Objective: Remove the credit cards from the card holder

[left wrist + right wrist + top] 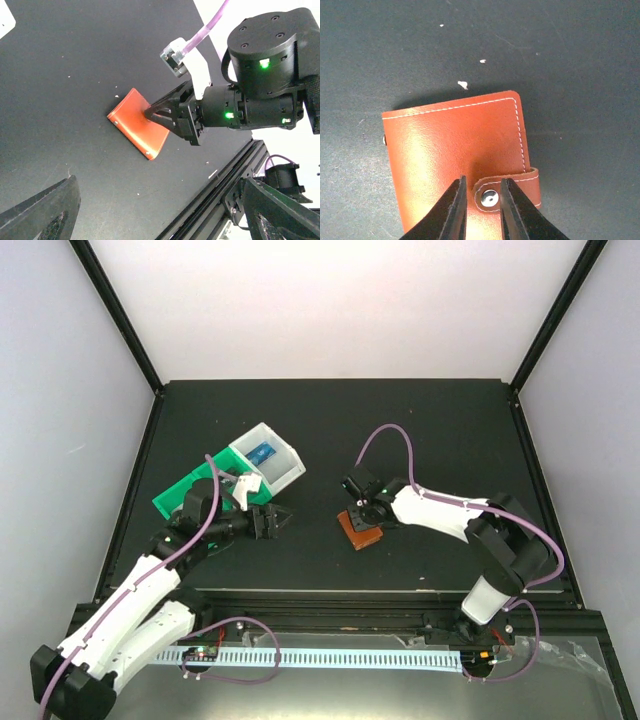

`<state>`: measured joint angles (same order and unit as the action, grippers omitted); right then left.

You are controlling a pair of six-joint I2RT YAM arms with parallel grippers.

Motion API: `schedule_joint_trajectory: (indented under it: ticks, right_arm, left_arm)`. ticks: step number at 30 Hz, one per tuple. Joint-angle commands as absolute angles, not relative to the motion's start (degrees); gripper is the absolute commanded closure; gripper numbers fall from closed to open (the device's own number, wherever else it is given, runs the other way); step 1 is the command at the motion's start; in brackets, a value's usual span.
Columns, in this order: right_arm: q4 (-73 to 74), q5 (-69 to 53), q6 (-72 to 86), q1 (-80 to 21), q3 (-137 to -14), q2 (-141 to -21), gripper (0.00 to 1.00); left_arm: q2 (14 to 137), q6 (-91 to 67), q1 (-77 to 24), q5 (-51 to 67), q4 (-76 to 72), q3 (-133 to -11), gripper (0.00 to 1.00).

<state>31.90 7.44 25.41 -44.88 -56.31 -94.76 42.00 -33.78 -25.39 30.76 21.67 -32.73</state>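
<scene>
The card holder [360,532] lies closed on the black table, a brown leather wallet with its snap strap [517,187] fastened. My right gripper [362,512] is right over it, jaws a narrow gap apart. In the right wrist view the gripper [483,181] straddles the strap's snap end and grips nothing. The holder also shows in the left wrist view [137,122]. A blue card [264,452] lies in the white bin. The red and dark cards are out of view. My left gripper [272,521] is open and empty, left of the holder.
A green-and-white bin tray [190,492] stands at the left, with its white compartment [283,468] behind my left gripper. The table's front rail [220,200] runs a stretch of table in front of the holder's near side.
</scene>
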Motion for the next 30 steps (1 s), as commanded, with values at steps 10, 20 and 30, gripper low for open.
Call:
schedule_joint_trajectory:
  ticks: [10,20,30]
  right_arm:
    - [29.55,8.62,23.28,-44.91,-54.28,-97.11,0.71]
    - [31.97,14.48,24.76,-44.88,-54.83,-99.55,0.77]
    - [28.84,11.33,27.62,-44.83,-53.29,-96.23,0.99]
  left_arm:
    - [40.34,-37.07,-27.32,29.29,17.44,-31.78,0.09]
    - [38.70,-36.23,-27.51,27.05,19.57,-30.75,0.09]
    - [39.42,-34.47,-27.57,23.65,22.68,-30.29,0.09]
